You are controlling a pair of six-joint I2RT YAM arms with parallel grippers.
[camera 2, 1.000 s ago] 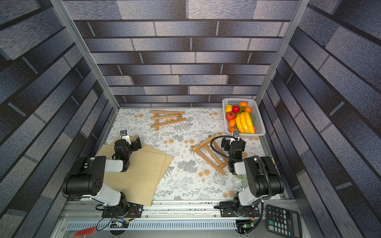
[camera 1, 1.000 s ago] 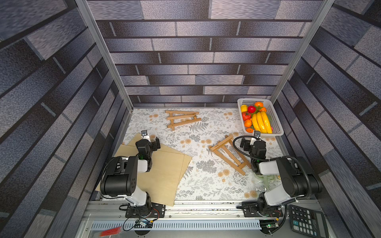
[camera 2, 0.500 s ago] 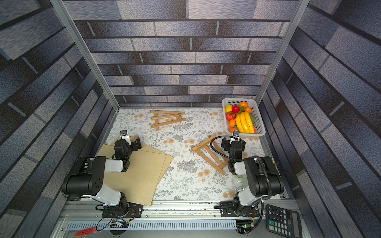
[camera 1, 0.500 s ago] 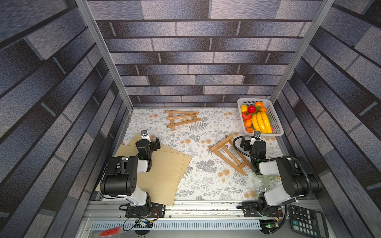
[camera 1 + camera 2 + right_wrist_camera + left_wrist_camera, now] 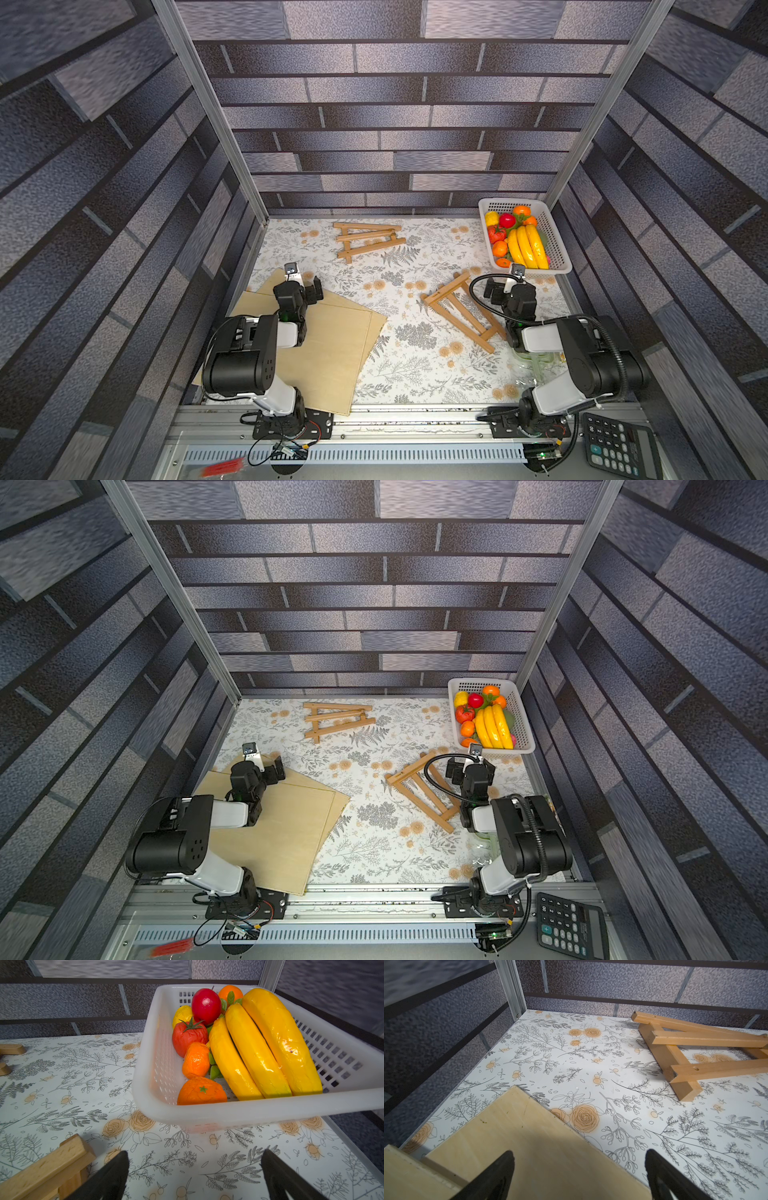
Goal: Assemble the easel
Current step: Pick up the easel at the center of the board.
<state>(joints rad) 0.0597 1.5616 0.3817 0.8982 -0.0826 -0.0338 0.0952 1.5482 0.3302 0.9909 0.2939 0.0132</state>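
Observation:
Two wooden easel frames lie flat on the floral tabletop. One frame (image 5: pixel 368 241) (image 5: pixel 338 721) is at the back middle and also shows in the left wrist view (image 5: pixel 675 1047). The other frame (image 5: pixel 461 316) (image 5: pixel 424 793) lies diagonally just left of my right gripper (image 5: pixel 507 284) (image 5: pixel 469 764), and its corner (image 5: pixel 52 1163) appears beside the open right gripper (image 5: pixel 194 1159). Pale plywood boards (image 5: pixel 328 345) (image 5: pixel 286 829) lie stacked at the left. My left gripper (image 5: pixel 309 284) (image 5: pixel 268 766) hovers over their far corner (image 5: pixel 529 1147), and this left gripper (image 5: pixel 578 1159) is open and empty.
A white basket (image 5: pixel 557 245) (image 5: pixel 249 1113) of plastic fruit stands at the back right, just beyond the right gripper. A calculator (image 5: pixel 619 449) lies off the table at the front right. Patterned walls close in three sides.

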